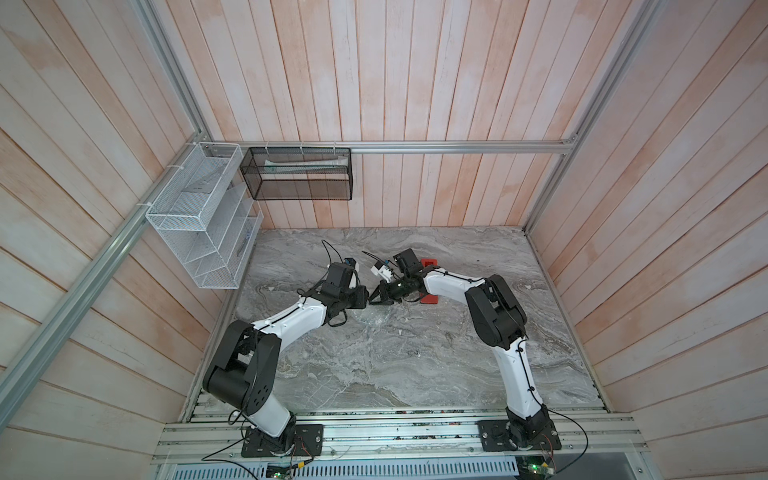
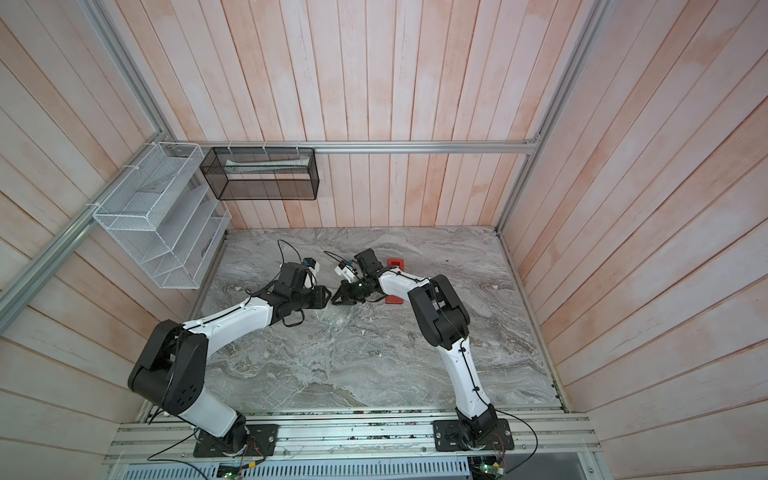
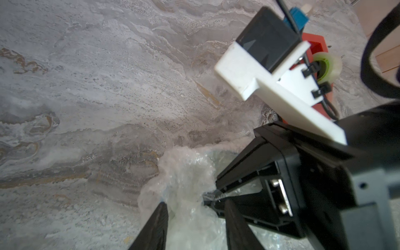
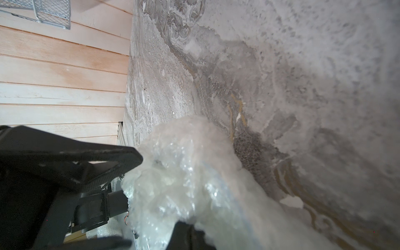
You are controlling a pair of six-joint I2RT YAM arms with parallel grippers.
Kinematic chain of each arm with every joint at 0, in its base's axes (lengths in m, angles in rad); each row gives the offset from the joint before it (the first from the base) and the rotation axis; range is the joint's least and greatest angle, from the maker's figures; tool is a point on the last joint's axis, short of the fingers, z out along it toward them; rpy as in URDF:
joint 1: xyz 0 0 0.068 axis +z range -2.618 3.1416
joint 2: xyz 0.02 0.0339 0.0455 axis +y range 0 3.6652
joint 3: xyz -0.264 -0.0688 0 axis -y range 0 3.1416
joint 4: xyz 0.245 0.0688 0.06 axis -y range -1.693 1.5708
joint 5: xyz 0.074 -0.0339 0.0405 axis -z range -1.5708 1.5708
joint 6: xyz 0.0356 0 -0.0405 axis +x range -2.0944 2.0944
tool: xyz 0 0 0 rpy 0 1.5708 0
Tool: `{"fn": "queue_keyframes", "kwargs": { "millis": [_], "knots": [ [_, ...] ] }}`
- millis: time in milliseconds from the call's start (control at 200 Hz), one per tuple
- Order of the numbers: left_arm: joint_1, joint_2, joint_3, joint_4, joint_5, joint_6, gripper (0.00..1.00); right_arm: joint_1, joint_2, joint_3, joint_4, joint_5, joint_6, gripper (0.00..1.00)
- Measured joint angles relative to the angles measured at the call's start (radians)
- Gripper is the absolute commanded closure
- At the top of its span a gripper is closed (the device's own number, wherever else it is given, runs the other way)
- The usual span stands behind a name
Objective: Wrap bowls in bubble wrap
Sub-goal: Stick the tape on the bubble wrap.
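Bubble wrap (image 3: 184, 184) bunched, whitish, sitting between left jaws; left gripper (image 3: 192, 225) part open, fingers (image 3: 155, 227) straddling crumpled wad, grip not certain. Right gripper (image 3: 213, 192) jaws closed, pinching wrap edge just beside left jaws. Faint bluish rim shows through wrap in right wrist view (image 4: 218, 177); bowl itself hidden. Both grippers nearly tip to tip over grey marble table (image 1: 415, 365). Red tape dispenser (image 1: 429, 300) on table behind right jaws.

No text, label, brand, number or sign can be read in any view; the surfaces of the arms, the mesh baskets and the marbled tabletop carry no legible marking.
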Motion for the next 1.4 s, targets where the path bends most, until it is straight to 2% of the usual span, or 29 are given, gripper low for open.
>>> {"fn": "queue_keyframes", "kwargs": {
  "millis": [185, 935, 1050, 1260, 1400],
  "knots": [
    [0.0, 0.043, 0.026, -0.001, -0.008, 0.015, 0.7, 0.0, 0.0, 0.0, 0.0, 0.0, 0.001, 1.0],
    [-0.02, 0.121, 0.084, -0.01, -0.132, 0.011, 0.7, -0.001, 0.001, 0.0, 0.008, -0.001, 0.001, 1.0],
    [-0.02, 0.121, 0.084, -0.011, -0.143, 0.0, 0.76, -0.001, 0.003, 0.004, 0.008, -0.001, 0.004, 1.0],
    [-0.026, 0.13, 0.084, -0.009, -0.178, -0.004, 0.79, -0.003, 0.005, 0.008, 0.016, -0.001, 0.01, 0.99],
    [-0.031, 0.132, 0.084, -0.006, -0.194, -0.004, 0.8, -0.006, 0.005, 0.008, 0.026, -0.001, 0.021, 0.95]
  ]
}}
